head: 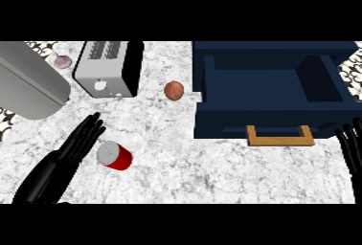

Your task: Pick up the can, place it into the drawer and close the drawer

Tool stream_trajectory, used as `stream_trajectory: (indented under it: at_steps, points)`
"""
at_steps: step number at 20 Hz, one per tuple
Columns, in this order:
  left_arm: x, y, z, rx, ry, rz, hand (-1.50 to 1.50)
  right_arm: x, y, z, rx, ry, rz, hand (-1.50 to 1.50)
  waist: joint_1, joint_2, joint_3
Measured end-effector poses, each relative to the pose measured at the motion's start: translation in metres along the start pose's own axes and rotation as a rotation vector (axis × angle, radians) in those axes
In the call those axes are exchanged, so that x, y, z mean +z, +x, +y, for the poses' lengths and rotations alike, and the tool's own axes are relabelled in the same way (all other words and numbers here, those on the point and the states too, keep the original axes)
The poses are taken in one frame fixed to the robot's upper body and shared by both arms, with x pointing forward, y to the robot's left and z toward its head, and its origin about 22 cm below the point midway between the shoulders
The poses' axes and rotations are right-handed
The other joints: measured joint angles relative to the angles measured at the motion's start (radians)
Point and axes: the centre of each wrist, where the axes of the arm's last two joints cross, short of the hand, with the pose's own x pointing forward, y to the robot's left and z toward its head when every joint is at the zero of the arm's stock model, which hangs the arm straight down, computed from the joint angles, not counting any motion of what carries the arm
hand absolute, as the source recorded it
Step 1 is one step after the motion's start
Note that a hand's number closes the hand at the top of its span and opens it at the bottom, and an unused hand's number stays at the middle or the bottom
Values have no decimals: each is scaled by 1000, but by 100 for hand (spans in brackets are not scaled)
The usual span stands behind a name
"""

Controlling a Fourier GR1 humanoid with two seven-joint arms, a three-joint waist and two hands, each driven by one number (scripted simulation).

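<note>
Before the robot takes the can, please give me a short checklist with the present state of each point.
1. Red metal can in view, lying tilted on the white marble counter: ok.
2. Left hand open, beside the can: ok.
3. Can held: not ok, not yet.
4. Dark blue drawer with wooden handle open: ok.
5. Drawer holds nothing visible: ok.
6. Right hand open, resting at the right edge: ok.
</note>
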Motion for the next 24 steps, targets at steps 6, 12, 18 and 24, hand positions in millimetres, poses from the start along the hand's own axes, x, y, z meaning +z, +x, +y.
stream_trajectory:
  at_steps: [6, 12, 18, 24]
  points:
    - [0, -24, 1, -4, 17, 8, -150, -1, -7, -5, 2, 1, 0, -150, 1, 0, 0]
    - [-5, -43, 14, -16, 42, 29, -150, -5, -7, -10, -4, 10, -1, -150, 0, 0, 0]
    - [-5, -71, 23, -28, 71, 42, -150, -6, -3, -8, -3, 5, -8, -150, 0, 0, 0]
    - [-2, -97, 35, -34, 72, 56, -150, -4, -9, -7, 0, 10, -6, -150, 0, 0, 0]
